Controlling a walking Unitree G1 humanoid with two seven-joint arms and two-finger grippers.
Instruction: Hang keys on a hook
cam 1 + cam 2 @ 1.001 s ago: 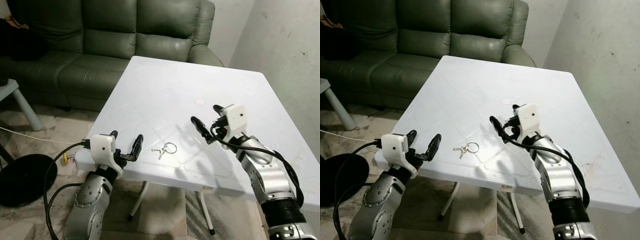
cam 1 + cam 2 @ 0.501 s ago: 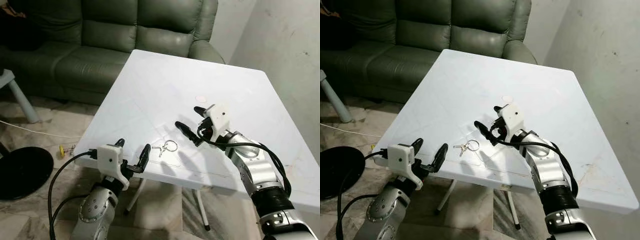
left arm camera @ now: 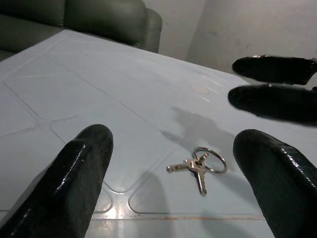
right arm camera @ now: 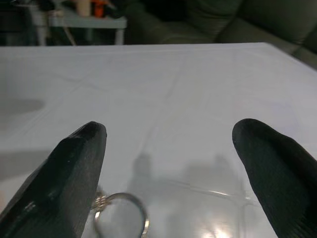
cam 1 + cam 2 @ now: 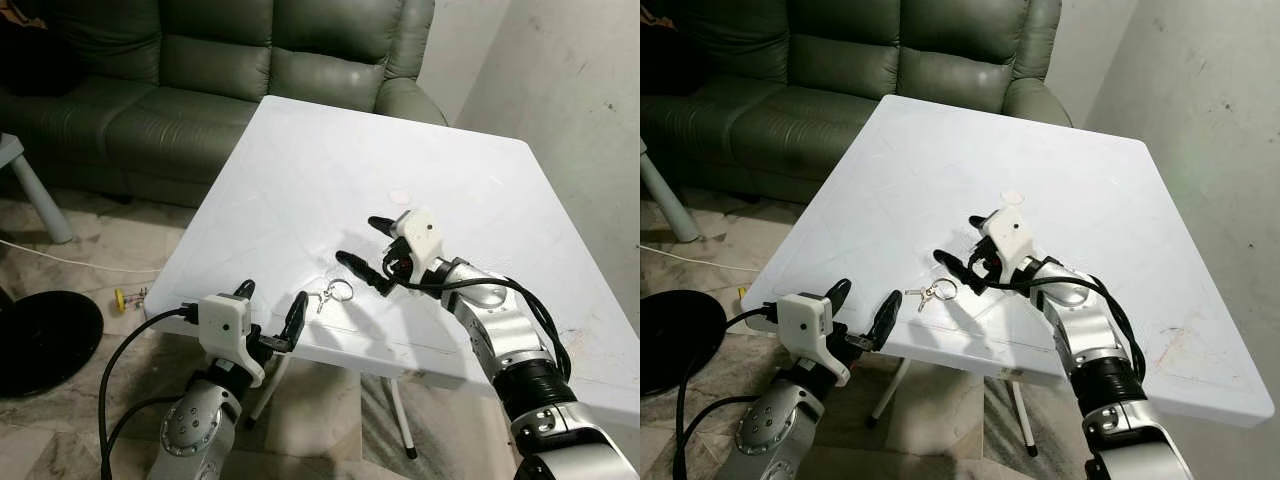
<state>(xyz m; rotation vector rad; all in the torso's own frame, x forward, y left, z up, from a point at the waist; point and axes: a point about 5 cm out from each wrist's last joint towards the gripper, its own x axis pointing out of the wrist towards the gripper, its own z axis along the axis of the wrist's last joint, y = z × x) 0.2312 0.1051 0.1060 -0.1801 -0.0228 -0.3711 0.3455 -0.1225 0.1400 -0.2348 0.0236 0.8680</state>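
Now, from the head views, the right hand (image 5: 368, 247) hangs with fingers spread wide just beyond the keys (image 5: 330, 295), which lie flat on the white desk (image 5: 320, 170) near its front edge. The left hand (image 5: 272, 309), also wide, waits at that edge just short of them.

From the left wrist, the keys sit ahead between its fingers, ring toward the right hand.

From the right wrist, the ring (image 4: 120, 216) lies just under one fingertip (image 4: 74, 163). Best, I judge, to lower until both tips straddle the ring, then pinch its rim squarely so it cannot skid.
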